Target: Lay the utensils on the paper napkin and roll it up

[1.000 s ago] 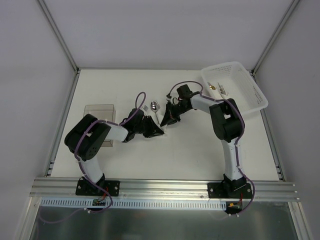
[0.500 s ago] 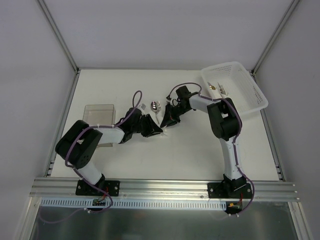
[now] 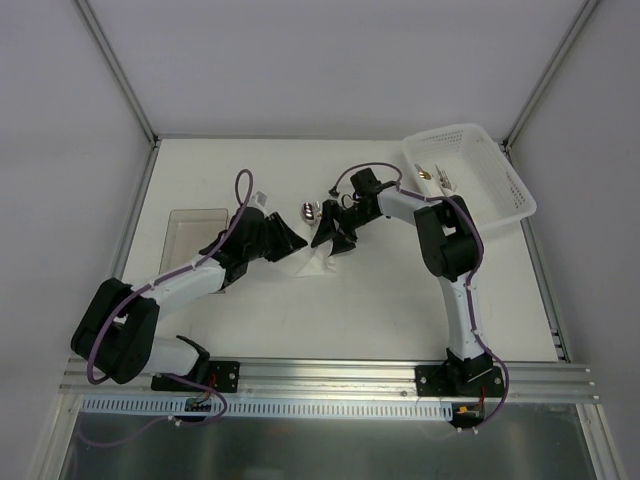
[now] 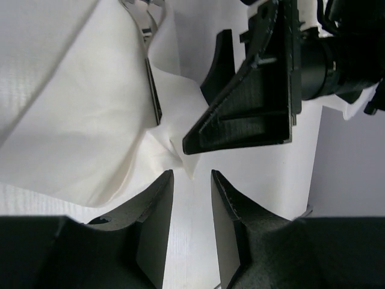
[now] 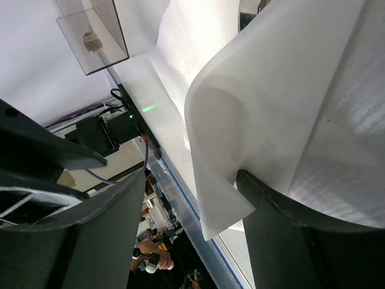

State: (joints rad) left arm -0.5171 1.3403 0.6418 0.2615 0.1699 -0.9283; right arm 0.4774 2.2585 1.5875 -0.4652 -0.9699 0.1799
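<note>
— Black fingers (image 4: 153,223) of the left hand (image 4: 191,177): parted, nothing between them. A corner of the napkin (image 4: 78,120) lies just off the tips. Right hand (image 5: 191,198): spread wide, a loose fold of the sheet draped against one finger, not pinched.

— Changed in the last second?

— Yes. Both hands were bunched close over the sheet. Now the left arm is stretched long and its hand sits further left. White paper shows on the table (image 3: 400,300) between the two hands, where it was covered. I read that as both letting go.

— So it's rolled?

— Doubtful. The paper looks folded and slack, not a tight roll. One metal handle (image 4: 154,90) sits under the fold. The spoon (image 3: 308,210) lies just beyond the hands; can't tell whether it is on the sheet. My guess is it needs another tuck and roll.

— Containers?

— White basket (image 3: 490,215), far right, well apart from the napkin: a couple of metal pieces (image 3: 436,176) near its left wall. Clear box (image 3: 190,240), left side, beside the left arm: looks empty from above. From the right wrist a small dull lump (image 5: 90,41) shows in it or behind it; can't say which.
</note>
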